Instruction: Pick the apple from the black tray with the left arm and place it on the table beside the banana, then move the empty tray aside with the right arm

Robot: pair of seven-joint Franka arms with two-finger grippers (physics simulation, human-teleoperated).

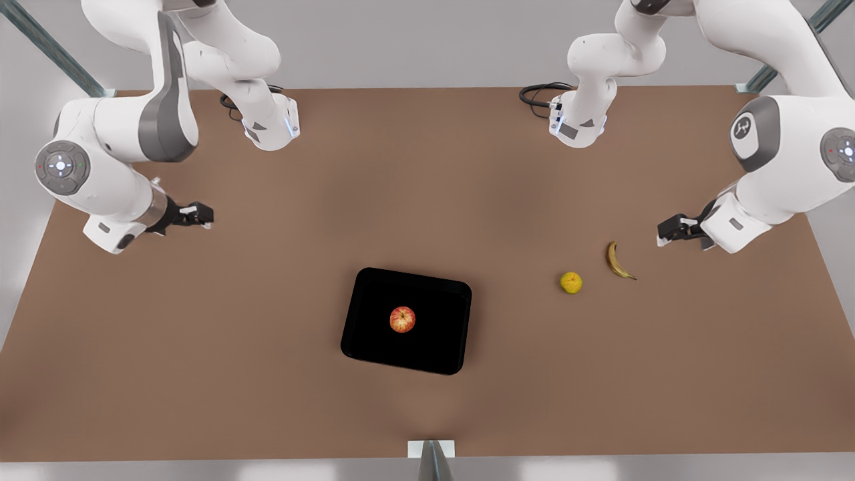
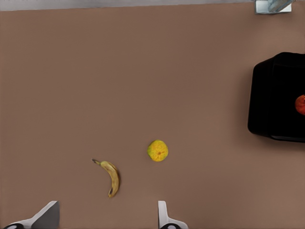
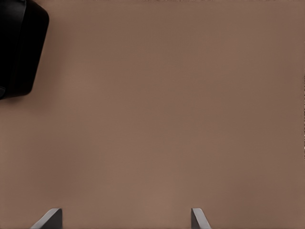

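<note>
Brown and matte, the counter (image 1: 267, 374) carries everything, with grey walls around it. At its middle sits the black tray (image 1: 374, 334), and the apple (image 1: 402, 319) rests inside it near the centre, untouched; in the left wrist view a red sliver of the apple (image 2: 300, 104) shows at the tray's (image 2: 274, 95) far side. The left tool (image 1: 676, 230) hangs at the front view's right with its fingers spread and nothing between them, its pale fingertips (image 2: 164, 217) framing bare counter. Just ahead of that tool lies the banana (image 1: 618, 261), seen close in its wrist view (image 2: 112, 177), and a little farther on sits a round yellow fruit (image 1: 571, 282), again in the wrist view (image 2: 157, 150); the tray and apple lie well beyond both. The right tool (image 1: 194, 215) waits at the front view's left, released as well, well apart from the tray, whose corner (image 3: 21, 52) shows far ahead of its fingertips (image 3: 198, 219). No step has begun, by the look of it: the apple pick comes first. It calls for the left tool to travel past the banana and the yellow fruit, centre above the apple, descend with fingers wide and close on its sides without nudging the tray's rim.
</note>
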